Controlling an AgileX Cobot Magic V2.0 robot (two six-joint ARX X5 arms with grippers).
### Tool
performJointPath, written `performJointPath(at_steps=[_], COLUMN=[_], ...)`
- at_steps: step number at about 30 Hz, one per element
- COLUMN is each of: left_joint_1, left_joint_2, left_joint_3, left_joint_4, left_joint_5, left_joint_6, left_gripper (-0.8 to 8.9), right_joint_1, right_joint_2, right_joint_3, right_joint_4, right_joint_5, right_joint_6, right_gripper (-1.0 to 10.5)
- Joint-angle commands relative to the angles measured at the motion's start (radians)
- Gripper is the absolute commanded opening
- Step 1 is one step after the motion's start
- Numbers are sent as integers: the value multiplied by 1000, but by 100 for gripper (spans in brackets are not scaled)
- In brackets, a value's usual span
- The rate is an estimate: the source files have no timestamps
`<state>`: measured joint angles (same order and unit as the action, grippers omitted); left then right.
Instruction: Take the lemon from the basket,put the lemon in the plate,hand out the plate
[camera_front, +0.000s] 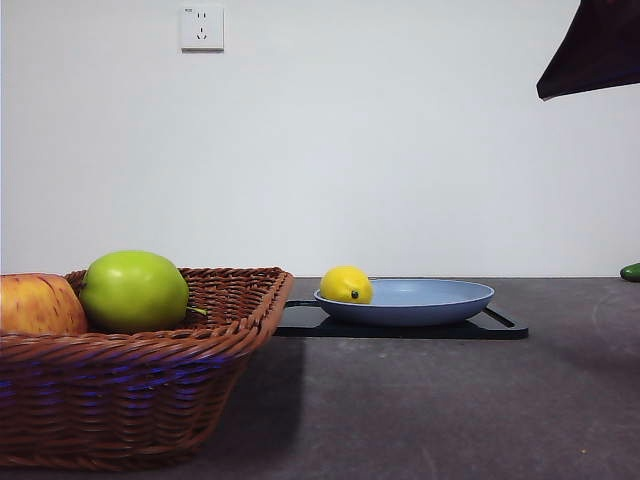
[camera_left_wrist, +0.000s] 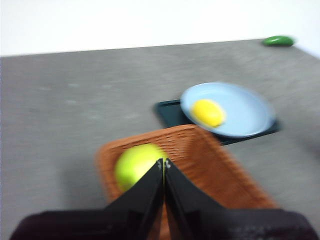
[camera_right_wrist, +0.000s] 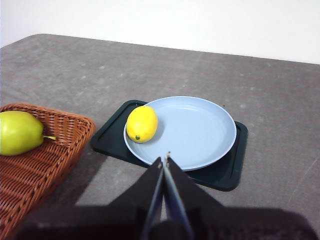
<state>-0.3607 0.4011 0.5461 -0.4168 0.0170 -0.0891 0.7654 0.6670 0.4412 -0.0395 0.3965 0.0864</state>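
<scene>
You can count the first two steps as done. The lemon (camera_right_wrist: 142, 123) lies in the plate (camera_right_wrist: 200, 132), off to the side nearest the basket (camera_front: 150, 385) and close against the raised rim, stem dot showing. The plate itself sits on the flat black tray (camera_right_wrist: 227, 172), which rests on the bench (camera_front: 450, 400) just beside the basket.

What you have left is the hand-out — nothing has hold of the plate yet. The right end effector (camera_right_wrist: 164, 159) hangs high up, short of the plate and off to its right, jaws pressed together with nothing between them; my reading is that this is the arm best placed to take the rim, and it would have to open first. The left end effector (camera_left_wrist: 163, 162) is likewise closed and empty, up over the basket, where its blurred wrist view shows the green pear (camera_left_wrist: 137, 165) beneath it. In the front view, only a dark arm tip (camera_front: 590, 50) shows at a top corner, well clear of everything.

The basket keeps the green pear and a red-yellow apple (camera_front: 38, 305) — neither belongs to your task. With the lemon sitting off-centre against the rim, expect it to roll if you tilt the plate on lifting.
</scene>
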Motion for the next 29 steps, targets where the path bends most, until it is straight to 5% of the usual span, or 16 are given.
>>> performJointPath(at_steps=[1,11,29], left_joint_1=[45,307,393], left_joint_2=[-99,-293,-400], left_joint_3=[3,-230,-539], left_joint_4=[-36,151,231], left_joint_5=[-50,-39,-41], left_joint_6=[195,187,131], left_gripper=[8,8,8], right_joint_1=[7,7,7], right_joint_2=[4,4,4], right_joint_3=[9,9,9], right_joint_4=[11,10,9], right_joint_5=[3,3,3], right_joint_6=[10,10,10], right_gripper=[3,3,3])
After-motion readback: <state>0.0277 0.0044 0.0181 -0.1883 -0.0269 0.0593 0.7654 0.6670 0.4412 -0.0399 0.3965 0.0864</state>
